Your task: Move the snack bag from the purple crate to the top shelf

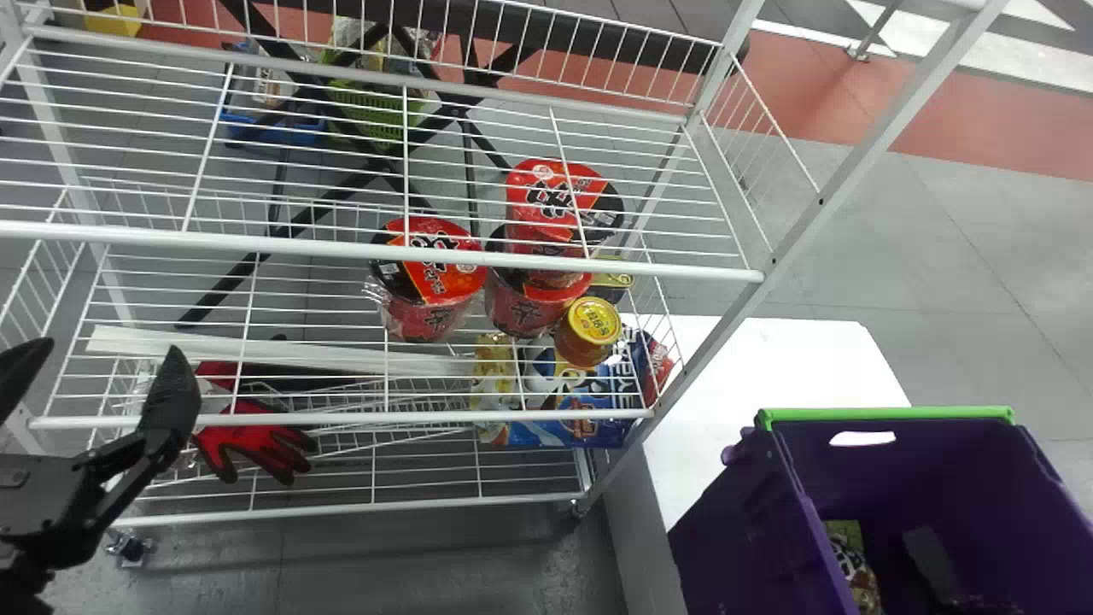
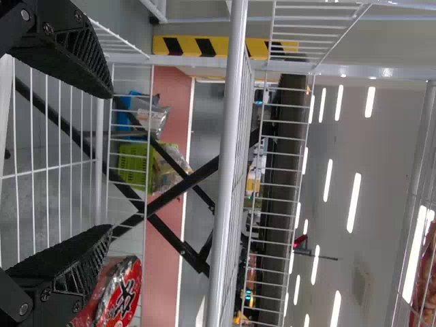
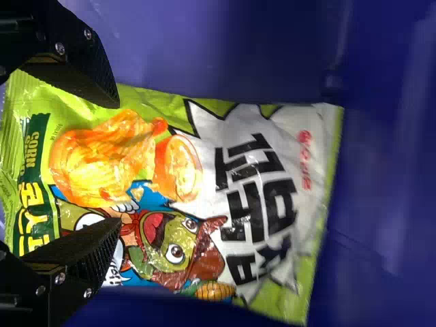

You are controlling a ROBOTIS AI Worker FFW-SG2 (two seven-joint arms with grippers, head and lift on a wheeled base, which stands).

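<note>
Shows the left gripper (image 1: 111, 346), fingers parted, at the left edge; a red tub (image 2: 125, 297) partly behind the lower finger; white wire shelving (image 2: 227, 163) down the middle; a green basket (image 2: 135, 163) left of centre.

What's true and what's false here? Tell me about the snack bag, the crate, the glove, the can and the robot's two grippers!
1. The snack bag is inside the purple crate. True.
2. The left gripper is holding the snack bag. False: the left gripper is open and holds nothing, by the white rack.
3. The glove is green. False: the glove is red and black.
4. The can on the rack has a yellow lid. True.
5. The right gripper is shut. False: the right gripper has its fingers apart at the snack bag.
</note>
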